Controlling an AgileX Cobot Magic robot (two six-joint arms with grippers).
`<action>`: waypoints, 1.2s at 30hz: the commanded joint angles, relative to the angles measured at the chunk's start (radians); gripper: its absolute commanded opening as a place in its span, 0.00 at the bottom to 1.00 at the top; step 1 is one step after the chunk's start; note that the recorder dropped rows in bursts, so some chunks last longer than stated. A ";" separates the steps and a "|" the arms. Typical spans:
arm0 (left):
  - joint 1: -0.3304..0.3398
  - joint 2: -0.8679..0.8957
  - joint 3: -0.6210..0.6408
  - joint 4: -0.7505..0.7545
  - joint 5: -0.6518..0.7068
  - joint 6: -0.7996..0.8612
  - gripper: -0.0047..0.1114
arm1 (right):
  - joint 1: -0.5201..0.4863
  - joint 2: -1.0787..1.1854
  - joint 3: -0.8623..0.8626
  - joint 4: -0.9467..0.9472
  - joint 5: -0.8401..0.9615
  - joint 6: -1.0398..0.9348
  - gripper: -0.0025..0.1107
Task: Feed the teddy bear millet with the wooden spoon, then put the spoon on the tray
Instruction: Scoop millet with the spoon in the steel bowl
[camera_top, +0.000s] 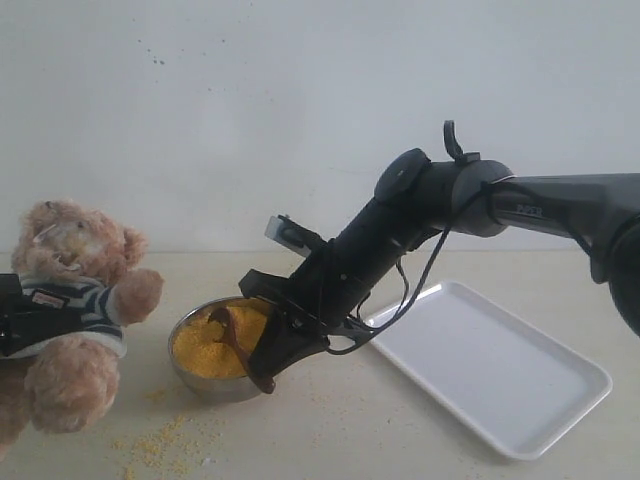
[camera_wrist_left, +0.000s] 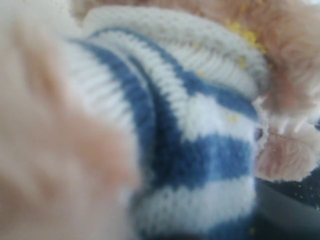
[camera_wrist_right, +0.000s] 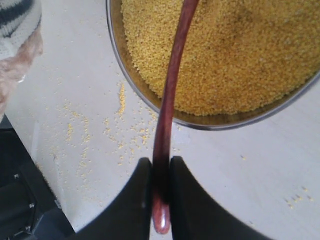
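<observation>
Clamping the thin handle of the small dark reddish-brown wooden spoon (camera_wrist_right: 172, 75), the right fingers (camera_wrist_right: 137, 200) hold its oval end down in the mound of bright yellow millet (camera_top: 200, 352) inside the round steel bowl (camera_top: 205, 387). Just beside that bowl, the left fingers (camera_top: 22, 322) grasp the striped torso of the fluffy light-brown teddy bear (camera_top: 70, 250), which sits upright. Loose yellow grains (camera_top: 160, 445) lie on the table (camera_top: 400, 440). The flat white rectangular tray (camera_top: 500, 380) rests apart, on the right.

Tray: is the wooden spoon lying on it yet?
No, the wooden spoon is pinched by its handle in the right gripper, its bowl end over the millet, well apart from the tray.
</observation>
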 joint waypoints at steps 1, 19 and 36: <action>0.000 -0.007 -0.006 -0.013 0.018 0.008 0.07 | -0.009 -0.005 0.000 -0.003 0.002 -0.013 0.02; 0.000 -0.007 -0.006 -0.013 0.018 0.008 0.07 | -0.018 -0.007 0.000 -0.052 0.002 -0.012 0.02; 0.000 -0.007 -0.006 -0.013 0.011 0.019 0.07 | -0.048 -0.011 0.000 -0.007 0.002 -0.010 0.02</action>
